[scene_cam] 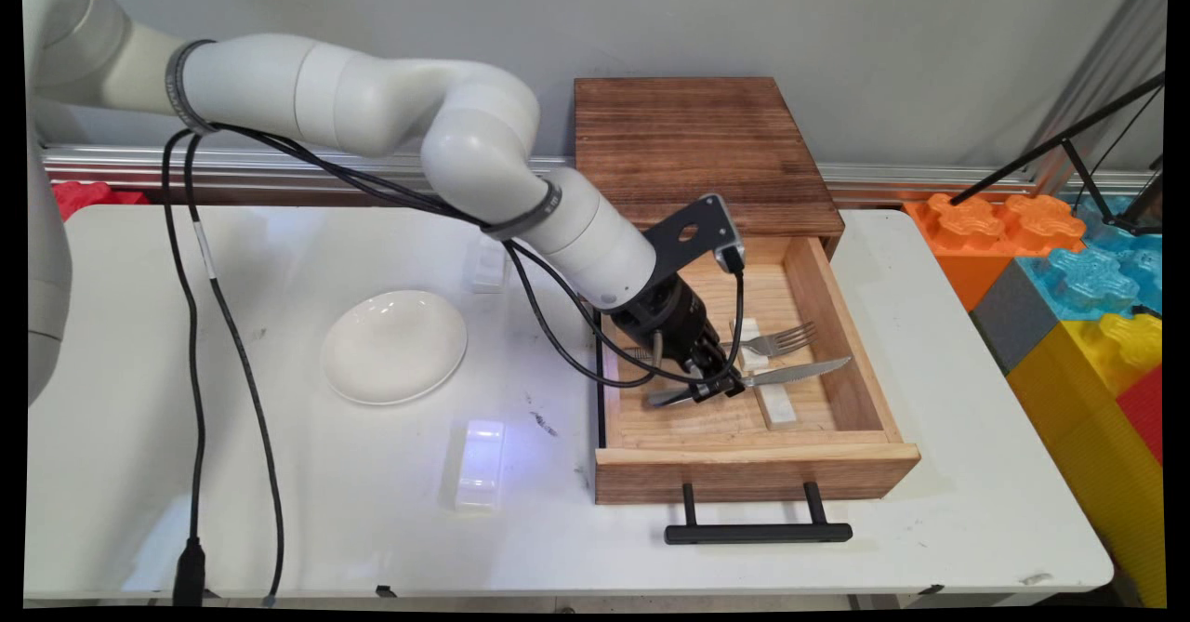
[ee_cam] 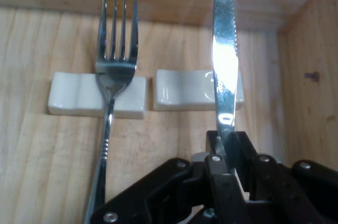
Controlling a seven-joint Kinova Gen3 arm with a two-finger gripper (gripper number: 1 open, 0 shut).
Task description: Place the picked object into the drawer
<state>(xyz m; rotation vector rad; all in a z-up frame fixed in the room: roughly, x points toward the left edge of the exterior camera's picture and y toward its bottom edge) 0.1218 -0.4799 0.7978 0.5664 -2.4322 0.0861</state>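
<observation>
Black gripper (ee_cam: pixel 228 152) fingers pinch one serrated knife (ee_cam: pixel 224 60) by its handle inside the open wooden drawer (scene_cam: pixel 865 436), blade pointing rightward across it. One fork (ee_cam: pixel 113 84) lies parallel alongside; two white rests (ee_cam: pixel 97 96) sit beneath them.

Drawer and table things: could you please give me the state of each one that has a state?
Drawer: pulled open.
Knife: clamped in the tool, blade over a white rest.
Fork: lying on the other rest, untouched.
Plate: upright on the table, nothing on it.
</observation>
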